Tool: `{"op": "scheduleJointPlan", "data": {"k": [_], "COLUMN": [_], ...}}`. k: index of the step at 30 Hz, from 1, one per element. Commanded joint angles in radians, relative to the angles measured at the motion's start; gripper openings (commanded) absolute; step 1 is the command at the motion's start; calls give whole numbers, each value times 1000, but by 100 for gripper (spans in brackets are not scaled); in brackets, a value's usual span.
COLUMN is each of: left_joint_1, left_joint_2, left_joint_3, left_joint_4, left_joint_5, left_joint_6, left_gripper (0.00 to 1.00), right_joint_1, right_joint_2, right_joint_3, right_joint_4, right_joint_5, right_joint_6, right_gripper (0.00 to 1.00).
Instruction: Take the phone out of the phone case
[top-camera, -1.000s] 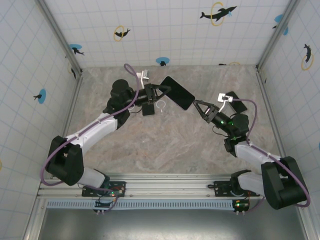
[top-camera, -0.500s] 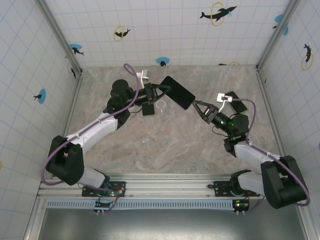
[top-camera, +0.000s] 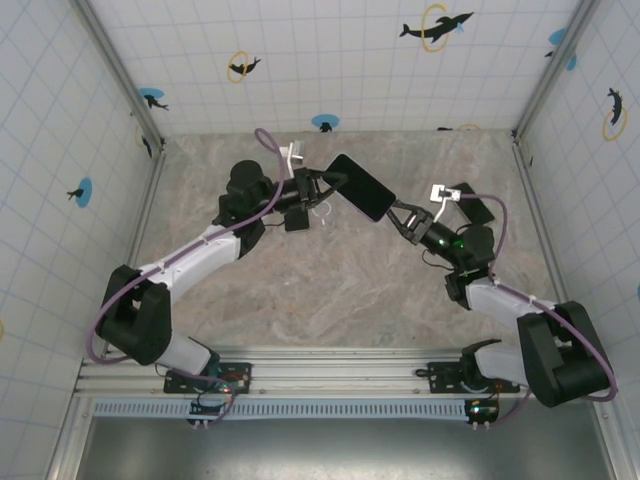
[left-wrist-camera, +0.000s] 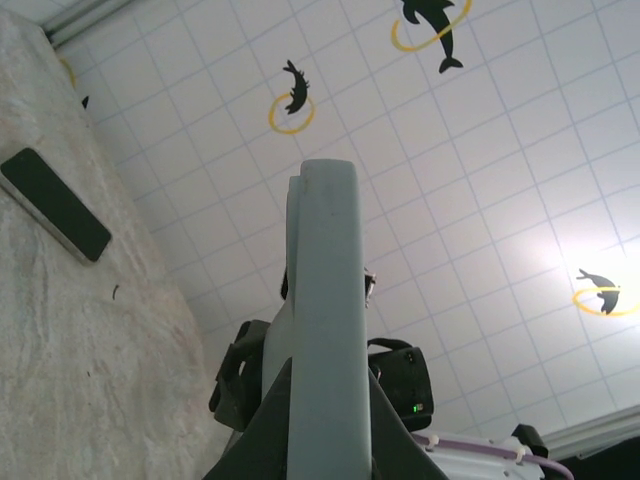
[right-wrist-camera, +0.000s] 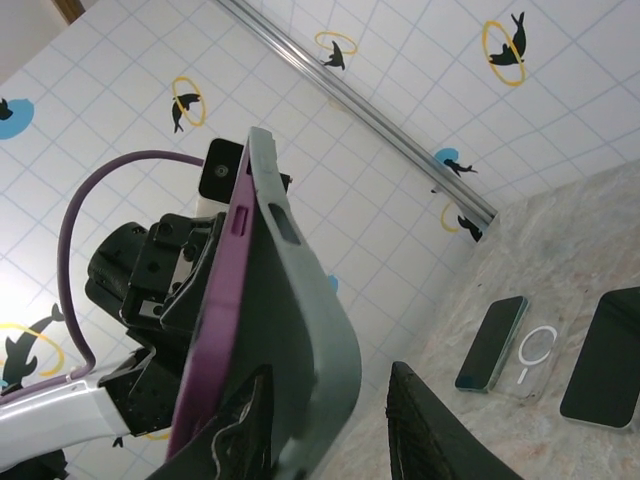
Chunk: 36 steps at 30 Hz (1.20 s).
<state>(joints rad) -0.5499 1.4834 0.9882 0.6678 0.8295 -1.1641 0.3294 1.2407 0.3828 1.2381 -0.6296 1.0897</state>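
Note:
The phone (top-camera: 358, 186), black screen up, is held above the table by one end in my left gripper (top-camera: 322, 184). In the right wrist view the phone's purple edge (right-wrist-camera: 215, 330) sits in a grey-green phone case (right-wrist-camera: 300, 320). The case's lower corner is peeled away from the phone. My right gripper (right-wrist-camera: 330, 370) is open around that corner, with a gap at its right finger (right-wrist-camera: 420, 420). In the left wrist view the case (left-wrist-camera: 325, 300) stands edge-on between the shut fingers of my left gripper (left-wrist-camera: 325, 430).
On the marble table lie a teal-edged phone (right-wrist-camera: 492, 342), a clear case with a white ring (right-wrist-camera: 535, 355) and a black phone (right-wrist-camera: 605, 372). Another dark phone (top-camera: 472, 206) lies at the right. Tiled walls enclose the table.
My right gripper has hardly moved, and its fingers are around the case's corner. The left arm shifted slightly right with the phone.

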Motion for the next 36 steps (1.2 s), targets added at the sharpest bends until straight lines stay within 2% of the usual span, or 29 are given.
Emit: {"op": "scheduleJointPlan", "data": {"k": [1, 6, 10, 16, 18, 24, 26, 28, 32, 36], "left_joint_1": [-15, -15, -12, 20, 25, 31, 34, 36, 36, 34], "left_joint_2": [9, 40, 68, 94, 98, 119, 123, 127, 133, 118], "left_joint_3": [28, 43, 49, 46, 43, 35, 25, 17, 25, 5], "left_joint_4": [39, 36, 30, 16, 13, 7, 9, 14, 3, -37], "left_joint_5": [45, 34, 33, 11, -9, -39, -50, -59, -79, -149], "left_joint_6": [7, -11, -22, -54, -62, -105, -120, -138, -139, -158], "left_gripper": [0, 0, 0, 1, 9, 15, 24, 26, 38, 49], "right_joint_1": [12, 26, 36, 38, 39, 40, 41, 41, 40, 39], "right_joint_2": [7, 45, 72, 59, 54, 38, 27, 12, -12, -2], "right_joint_3": [59, 86, 94, 65, 54, 6, -18, -30, -45, -47], "right_joint_4": [86, 154, 252, 268, 267, 217, 210, 185, 132, 132], "right_joint_5": [-20, -32, -32, -27, -22, 23, 56, 77, 123, 180], "right_joint_6": [37, 127, 214, 242, 250, 297, 319, 322, 304, 317], "right_gripper": [33, 31, 26, 15, 14, 9, 7, 6, 5, 5]}}
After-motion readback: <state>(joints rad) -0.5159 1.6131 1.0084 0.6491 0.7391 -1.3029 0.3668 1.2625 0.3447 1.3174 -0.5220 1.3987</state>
